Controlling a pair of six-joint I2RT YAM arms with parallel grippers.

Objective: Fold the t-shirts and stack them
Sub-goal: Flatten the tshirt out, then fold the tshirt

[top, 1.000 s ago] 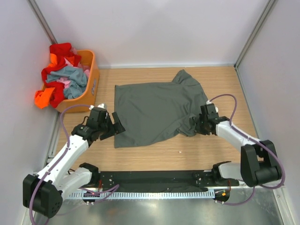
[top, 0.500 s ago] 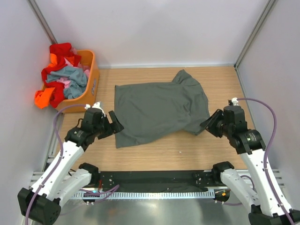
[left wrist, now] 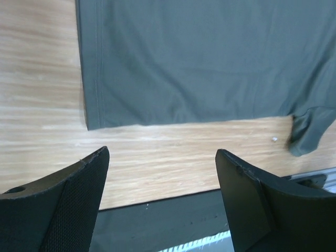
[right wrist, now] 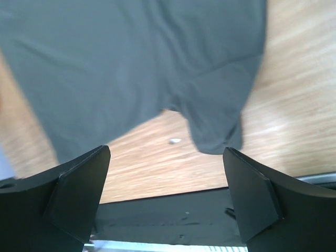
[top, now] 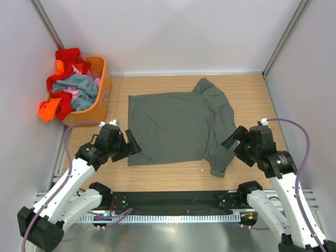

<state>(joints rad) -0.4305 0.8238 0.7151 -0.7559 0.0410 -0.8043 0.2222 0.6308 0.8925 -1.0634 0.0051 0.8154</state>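
Note:
A dark grey t-shirt (top: 178, 126) lies spread flat on the wooden table, its near right sleeve (top: 220, 161) pointing toward the front edge. My left gripper (top: 130, 145) hangs open just off the shirt's near left corner, holding nothing. My right gripper (top: 234, 145) is open beside the right sleeve, also holding nothing. The left wrist view shows the left gripper (left wrist: 161, 152) above bare wood, with the shirt's hem (left wrist: 199, 58) beyond it. In the right wrist view the right gripper (right wrist: 167, 150) has the sleeve (right wrist: 218, 121) ahead of it. Red, orange, pink and blue-grey t-shirts (top: 71, 84) are heaped at the back left.
The heap fills an orange plastic basket (top: 101, 97) at the back left corner, with cloth spilling over its left side. A black rail (top: 173, 202) runs along the near edge. White walls close in the table on three sides. A small white speck (top: 201, 170) lies near the sleeve.
My right gripper opened and let go of the shirt's right sleeve, then drew back to the right. The sleeve now lies stretched toward the front. The left arm shifted only slightly.

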